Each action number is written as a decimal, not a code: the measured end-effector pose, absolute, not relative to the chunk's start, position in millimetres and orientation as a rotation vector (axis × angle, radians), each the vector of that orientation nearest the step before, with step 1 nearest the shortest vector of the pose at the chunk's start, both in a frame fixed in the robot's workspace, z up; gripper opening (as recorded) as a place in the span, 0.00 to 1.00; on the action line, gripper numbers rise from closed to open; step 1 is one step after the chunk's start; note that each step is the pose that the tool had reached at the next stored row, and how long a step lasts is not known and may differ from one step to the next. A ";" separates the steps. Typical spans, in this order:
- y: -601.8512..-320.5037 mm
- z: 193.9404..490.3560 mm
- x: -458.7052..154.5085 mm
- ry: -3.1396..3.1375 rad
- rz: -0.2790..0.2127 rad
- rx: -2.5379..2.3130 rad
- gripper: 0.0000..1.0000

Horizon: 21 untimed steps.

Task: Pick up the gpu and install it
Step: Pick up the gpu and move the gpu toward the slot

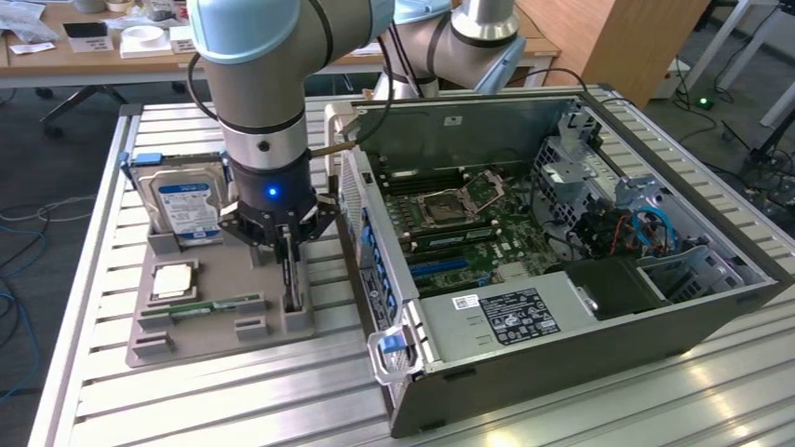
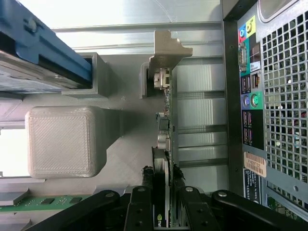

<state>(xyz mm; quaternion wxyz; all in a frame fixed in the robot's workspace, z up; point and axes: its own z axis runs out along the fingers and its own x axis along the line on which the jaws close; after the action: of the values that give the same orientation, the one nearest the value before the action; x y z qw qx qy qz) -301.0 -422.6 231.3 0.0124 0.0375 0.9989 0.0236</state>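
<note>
Gripper (image 1: 289, 247) sits over gpu (image 1: 294, 279), fingers (image 2: 139, 207) pinched on the card's top edge. Gpu stands on edge in grey holder (image 1: 186, 331) slot, prob so it's grabbable from above. Holder's on counter (image 1: 249, 400), exterior view's left of pc case (image 1: 559, 354).

No text legible, barcode sticker (image 2: 254, 163) on computer case (image 2: 285, 96), power supply label (image 1: 512, 317) unreadable

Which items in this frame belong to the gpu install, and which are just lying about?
Part of the job:
- gpu, standing on edge in the grey holder
- gripper, closed on the gpu
- open computer case

Lying about:
- hard drive
- processor chip
- memory stick
</note>
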 end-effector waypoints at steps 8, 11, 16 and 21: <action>-422.6 231.3 -301.1 3.114 0.074 0.117 0.26; -422.6 231.3 -301.0 3.114 0.074 0.117 0.26; -422.6 231.3 -301.0 3.114 0.074 0.117 0.26; -422.5 236.8 -301.0 3.114 0.074 0.117 0.26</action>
<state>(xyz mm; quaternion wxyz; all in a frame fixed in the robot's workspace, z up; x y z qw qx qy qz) -301.0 -422.5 236.8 0.0124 0.0375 0.9989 0.0236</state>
